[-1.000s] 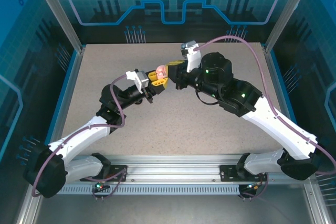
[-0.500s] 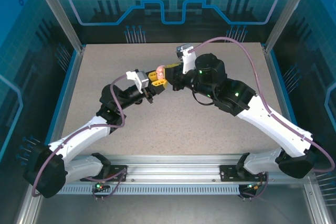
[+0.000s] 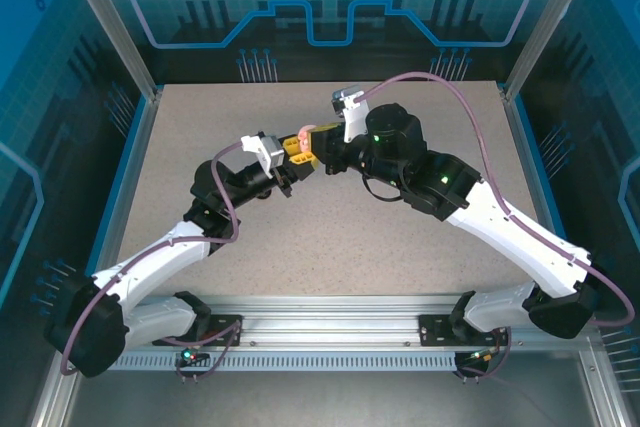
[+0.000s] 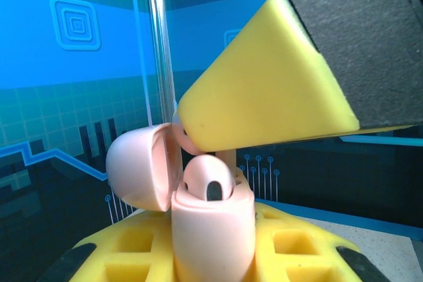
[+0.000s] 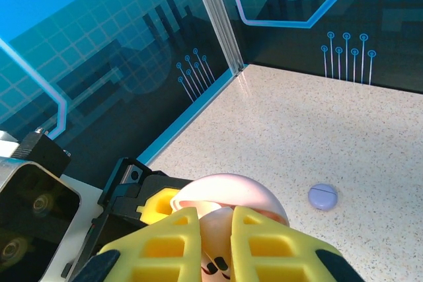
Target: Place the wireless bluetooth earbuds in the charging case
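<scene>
Left wrist: left gripper [image 4: 211,261] clamps open pale-pink round case [image 4: 211,222]; right gripper [image 5: 217,226] pinches pale-pink stemmed earbud [image 4: 184,134]. Align stem first, then you lower slowly.

- The left arm [image 3: 170,247] rises from its base at the near left and bends at the elbow. Its forearm reaches forward and right toward the table's middle.
- The left gripper [image 3: 297,151] points right, its yellow fingers [image 4: 291,249] clamped low on the pink charging case [image 4: 211,229].
- The right arm [image 3: 500,222] stretches from the near right diagonally up and left, wrist turned down.
- The right gripper [image 3: 322,140] meets the left one tip to tip, jaws nearly together, pinching a pale pink earbud [image 4: 181,131] just above the case.
</scene>
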Action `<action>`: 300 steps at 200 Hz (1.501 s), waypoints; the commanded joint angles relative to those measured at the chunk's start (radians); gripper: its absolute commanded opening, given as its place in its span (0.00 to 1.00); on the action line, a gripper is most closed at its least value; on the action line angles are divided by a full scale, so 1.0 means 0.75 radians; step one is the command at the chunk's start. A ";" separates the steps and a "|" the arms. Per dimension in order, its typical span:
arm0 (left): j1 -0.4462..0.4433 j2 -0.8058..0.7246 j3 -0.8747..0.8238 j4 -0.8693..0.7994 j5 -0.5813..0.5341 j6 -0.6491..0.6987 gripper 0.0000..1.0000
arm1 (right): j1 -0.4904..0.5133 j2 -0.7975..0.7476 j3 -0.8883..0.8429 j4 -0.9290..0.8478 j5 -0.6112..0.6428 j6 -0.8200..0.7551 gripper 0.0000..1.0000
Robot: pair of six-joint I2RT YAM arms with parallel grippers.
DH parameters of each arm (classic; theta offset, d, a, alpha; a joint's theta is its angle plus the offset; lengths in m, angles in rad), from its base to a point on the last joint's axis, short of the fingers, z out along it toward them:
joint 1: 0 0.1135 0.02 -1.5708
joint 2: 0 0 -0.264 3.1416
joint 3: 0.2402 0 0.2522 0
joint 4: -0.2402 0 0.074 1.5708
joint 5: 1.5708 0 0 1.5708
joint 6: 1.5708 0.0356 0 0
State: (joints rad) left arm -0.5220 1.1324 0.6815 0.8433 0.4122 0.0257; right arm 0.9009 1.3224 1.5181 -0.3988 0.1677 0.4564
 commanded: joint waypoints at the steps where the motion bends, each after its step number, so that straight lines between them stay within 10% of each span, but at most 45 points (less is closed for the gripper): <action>1: -0.011 -0.008 0.016 0.056 -0.007 0.000 0.00 | 0.022 0.005 -0.020 0.008 -0.023 0.025 0.14; 300: -0.027 0.007 0.026 0.019 0.020 -0.008 0.00 | -0.228 0.059 0.266 -0.355 0.001 0.054 0.95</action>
State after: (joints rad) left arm -0.5278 1.1324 0.6819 0.8425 0.4133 0.0257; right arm 0.7780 1.3441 1.6775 -0.5884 0.1993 0.4820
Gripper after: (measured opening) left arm 0.226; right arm 0.945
